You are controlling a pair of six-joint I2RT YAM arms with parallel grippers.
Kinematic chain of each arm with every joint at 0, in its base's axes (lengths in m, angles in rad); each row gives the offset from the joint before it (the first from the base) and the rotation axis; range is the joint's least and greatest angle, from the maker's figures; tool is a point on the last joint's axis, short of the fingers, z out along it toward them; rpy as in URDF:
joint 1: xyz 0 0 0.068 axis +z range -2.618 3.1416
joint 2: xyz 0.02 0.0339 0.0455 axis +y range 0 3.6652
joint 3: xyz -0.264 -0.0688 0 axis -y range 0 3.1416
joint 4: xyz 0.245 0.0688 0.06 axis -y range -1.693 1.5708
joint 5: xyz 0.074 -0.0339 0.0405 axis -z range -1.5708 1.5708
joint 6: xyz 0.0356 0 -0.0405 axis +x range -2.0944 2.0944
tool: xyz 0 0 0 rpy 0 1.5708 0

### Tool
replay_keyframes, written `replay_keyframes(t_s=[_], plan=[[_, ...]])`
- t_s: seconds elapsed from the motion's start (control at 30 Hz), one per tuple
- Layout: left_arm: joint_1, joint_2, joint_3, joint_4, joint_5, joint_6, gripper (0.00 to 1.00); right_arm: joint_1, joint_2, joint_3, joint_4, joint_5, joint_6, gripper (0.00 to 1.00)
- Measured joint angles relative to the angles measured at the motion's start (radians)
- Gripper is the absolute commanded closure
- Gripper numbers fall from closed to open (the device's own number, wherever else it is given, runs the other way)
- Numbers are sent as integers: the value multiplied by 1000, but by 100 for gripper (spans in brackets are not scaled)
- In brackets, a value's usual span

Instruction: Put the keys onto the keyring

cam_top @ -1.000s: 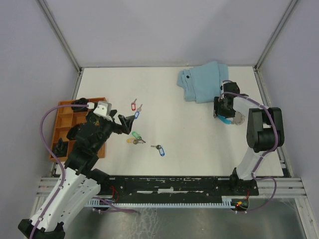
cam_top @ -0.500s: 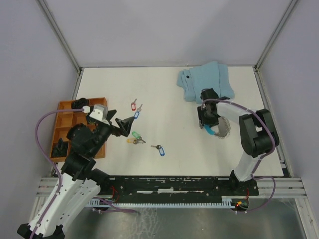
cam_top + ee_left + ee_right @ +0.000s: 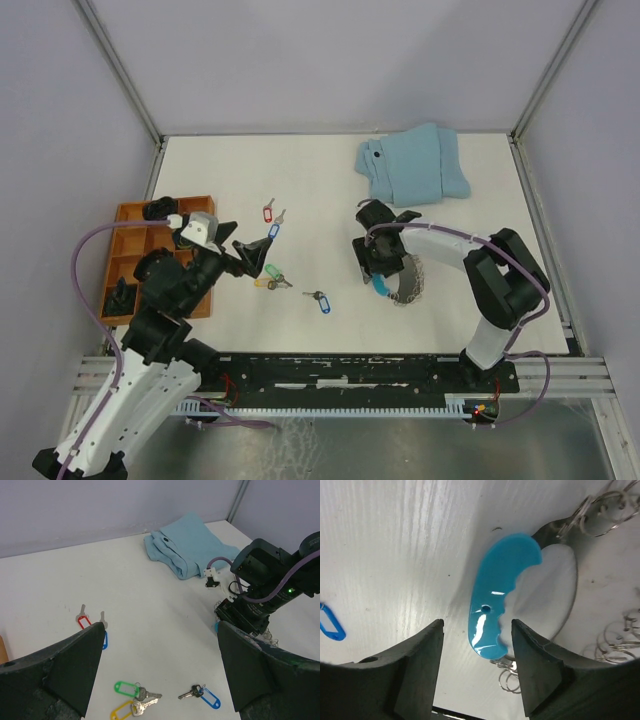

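Right gripper (image 3: 476,625) over the keyring (image 3: 405,287)
Its jaws stand parted either side of the blue section (image 3: 495,600); the left gripper (image 3: 161,630) gapes wide above scattered keys (image 3: 142,699)

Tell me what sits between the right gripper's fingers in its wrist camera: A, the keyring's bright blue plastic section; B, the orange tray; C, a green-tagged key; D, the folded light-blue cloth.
A: in the right wrist view the right gripper straddles the keyring's bright blue plastic section, with a strip of white table showing between that section and one finger.
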Motion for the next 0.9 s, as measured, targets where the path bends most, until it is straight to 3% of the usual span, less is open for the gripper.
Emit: replay_keyframes(t_s=[0.2, 0.37, 0.57, 0.9], plan=[[-1, 39, 10, -3, 23, -4, 1, -4, -65, 72, -78, 34, -88, 28], [-1, 108, 30, 1, 71, -56, 0, -62, -168, 83, -87, 58, -150, 33], [-1, 220, 29, 48, 146, -175, 7, -171, -210, 21, -52, 32, -163, 33], [-43, 594, 28, 132, 256, -318, 17, -222, -234, -98, 32, -3, -127, 44]])
